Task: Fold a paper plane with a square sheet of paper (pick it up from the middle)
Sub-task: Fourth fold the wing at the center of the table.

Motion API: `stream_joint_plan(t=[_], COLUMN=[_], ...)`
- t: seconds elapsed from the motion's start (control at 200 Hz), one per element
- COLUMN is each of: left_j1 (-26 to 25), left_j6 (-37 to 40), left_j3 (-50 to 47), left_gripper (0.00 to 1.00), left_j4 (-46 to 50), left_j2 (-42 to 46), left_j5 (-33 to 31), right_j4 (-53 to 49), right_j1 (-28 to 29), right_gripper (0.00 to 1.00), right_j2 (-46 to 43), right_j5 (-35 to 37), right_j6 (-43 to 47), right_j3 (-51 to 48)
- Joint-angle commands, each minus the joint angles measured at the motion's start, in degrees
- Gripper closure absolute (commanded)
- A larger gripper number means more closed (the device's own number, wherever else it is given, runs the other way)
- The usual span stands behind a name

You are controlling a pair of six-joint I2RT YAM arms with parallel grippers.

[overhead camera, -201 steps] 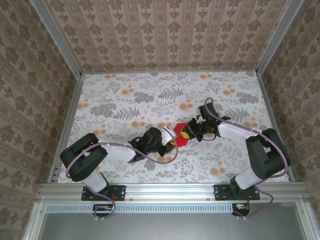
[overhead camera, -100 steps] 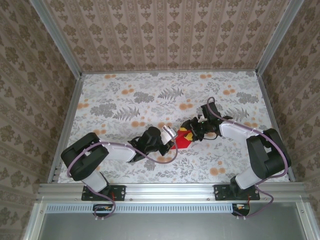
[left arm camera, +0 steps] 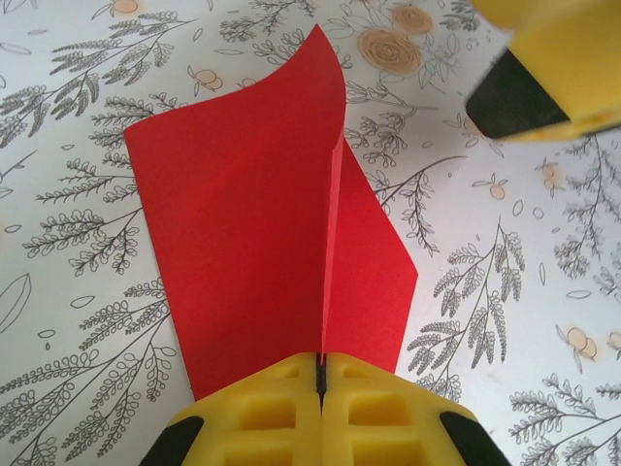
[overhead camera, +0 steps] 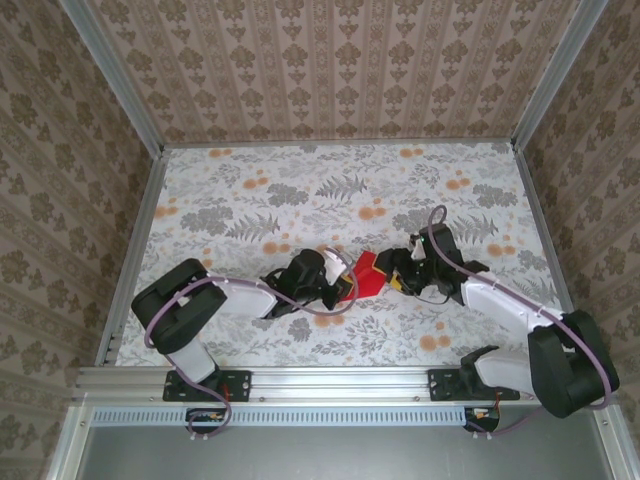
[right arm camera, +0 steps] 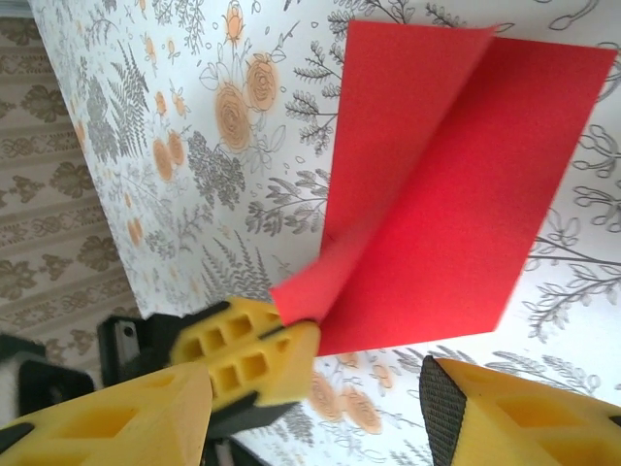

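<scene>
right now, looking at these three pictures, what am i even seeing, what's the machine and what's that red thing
These are two robot arms bolted at the near edge of a table with a flowered cover. The wide picture comes from a fixed camera above and behind them. The other two come from small cameras on each arm's wrist, so the yellow blocks at the bottom of those are that arm's own fingers. The red thing is a red sheet of paper, partly folded, with a raised crease down it. The left gripper is shut on the paper's near edge, right at that crease. The right gripper is open, its fingers wide apart just short of the paper, holding nothing.
</scene>
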State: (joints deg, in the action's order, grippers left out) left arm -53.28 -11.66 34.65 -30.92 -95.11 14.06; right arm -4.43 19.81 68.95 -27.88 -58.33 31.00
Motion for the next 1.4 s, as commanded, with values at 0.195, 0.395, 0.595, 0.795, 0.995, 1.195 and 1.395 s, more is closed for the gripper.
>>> stream_joint_plan(t=[0.195, 0.395, 0.595, 0.795, 0.995, 1.195, 1.395], left_j1=[3.2, 4.5, 6.3, 7.3, 8.1, 8.6, 8.9], left_j6=[-18.0, -25.5, -31.2, -34.8, -36.7, -38.5, -38.7], left_j3=[1.7, 2.0, 1.0, 0.7, 0.0, -0.5, -0.3], left_gripper=[1.00, 1.00, 1.00, 1.00, 1.00, 1.00, 1.00], left_j4=[0.5, 0.0, -2.7, -4.4, -6.5, -9.5, -8.9], left_j2=[-0.5, -1.6, -2.0, -3.4, -4.6, -6.3, -7.2], left_j5=[7.9, 10.3, 11.9, 13.6, 14.3, 15.8, 16.2], right_j4=[8.5, 11.1, 13.5, 15.4, 16.6, 16.7, 16.0], right_j1=[3.1, 5.3, 6.3, 7.0, 7.2, 7.2, 7.2], right_gripper=[0.46, 0.49, 0.48, 0.48, 0.48, 0.48, 0.47], right_j2=[-1.0, 4.0, 8.4, 13.5, 18.3, 21.3, 22.9], right_j5=[4.8, 5.3, 5.4, 4.2, 3.4, 3.6, 4.3], right_j6=[4.0, 3.8, 3.1, 3.1, 2.3, 0.7, 0.2], right_j3=[-4.0, -2.2, -1.0, 1.4, 3.6, 4.6, 5.0])
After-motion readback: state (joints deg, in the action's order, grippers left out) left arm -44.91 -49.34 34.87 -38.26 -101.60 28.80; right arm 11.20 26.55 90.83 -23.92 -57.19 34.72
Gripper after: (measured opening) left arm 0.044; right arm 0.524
